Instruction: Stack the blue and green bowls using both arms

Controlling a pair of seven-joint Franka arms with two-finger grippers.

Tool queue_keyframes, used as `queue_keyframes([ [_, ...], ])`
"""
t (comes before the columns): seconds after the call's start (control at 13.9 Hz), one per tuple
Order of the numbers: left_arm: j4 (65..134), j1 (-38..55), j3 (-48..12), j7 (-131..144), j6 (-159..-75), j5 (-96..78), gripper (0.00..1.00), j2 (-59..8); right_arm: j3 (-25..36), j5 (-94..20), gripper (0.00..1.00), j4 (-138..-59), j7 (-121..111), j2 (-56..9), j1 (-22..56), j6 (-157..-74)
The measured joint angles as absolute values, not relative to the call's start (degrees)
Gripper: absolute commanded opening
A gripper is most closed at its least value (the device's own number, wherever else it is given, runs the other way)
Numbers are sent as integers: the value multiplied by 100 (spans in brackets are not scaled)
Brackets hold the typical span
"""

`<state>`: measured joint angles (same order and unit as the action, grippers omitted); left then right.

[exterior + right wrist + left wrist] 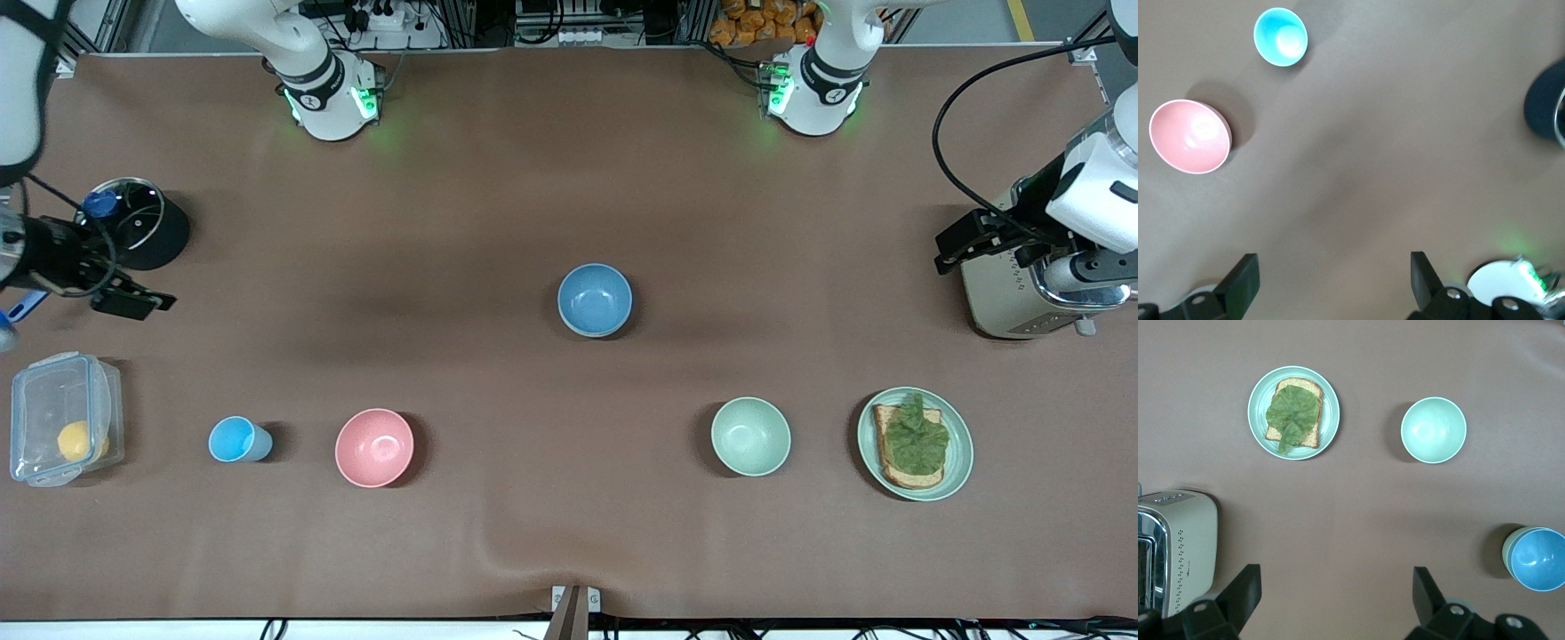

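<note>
Along the table's [533, 551] near edge stands a row of containers. At the right arm's end a clear plastic box [62, 418] with its lid on holds a yellow fruit [78, 440]. Beside it are a small light-blue cup [238, 439] and a pink bowl [374, 447], both with nothing inside. Toward the left arm's end are a pale mint-green bowl [750, 436], also holding nothing, and a green plate [958, 453] that carries a toast [898, 473] with a lettuce leaf [917, 436] on it.

Farther from the camera, at the table's middle, the blue bowl [595, 300] sits inside the green bowl [1507, 550], whose rim shows around it in the left wrist view.

A black pot [142, 222] stands near the right arm's edge, a toaster [1009, 293] near the left arm's edge.

The right gripper [133, 298] hangs beside the pot, released and holding nothing. The left gripper [965, 240] hangs over the toaster, also released
</note>
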<state>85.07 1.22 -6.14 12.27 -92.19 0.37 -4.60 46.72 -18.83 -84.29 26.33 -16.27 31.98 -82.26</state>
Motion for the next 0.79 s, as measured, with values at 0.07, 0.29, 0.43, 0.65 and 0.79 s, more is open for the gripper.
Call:
queue_keyframes([
  [0.07,8507,122,-615,1227,-9219,37,100,-460,4228,-1731,100,-8391,2318,-1525,2738,-8226],
  [0.29,8508,120,-614,1227,-9219,37,100,-460,2591,-1207,100,-8255,1870,-1114,1465,-8232],
  [0.43,8508,108,-613,1227,-9215,37,100,-461,1421,-975,100,-8115,1671,-861,676,-8234],
  [0.65,8508,105,-614,1227,-9208,37,100,-461,268,-905,100,-8034,1399,-550,-212,-8229],
  [0.79,8508,103,-614,1227,-9207,37,100,-461,-149,-895,100,-8033,1314,-403,-620,-8220],
])
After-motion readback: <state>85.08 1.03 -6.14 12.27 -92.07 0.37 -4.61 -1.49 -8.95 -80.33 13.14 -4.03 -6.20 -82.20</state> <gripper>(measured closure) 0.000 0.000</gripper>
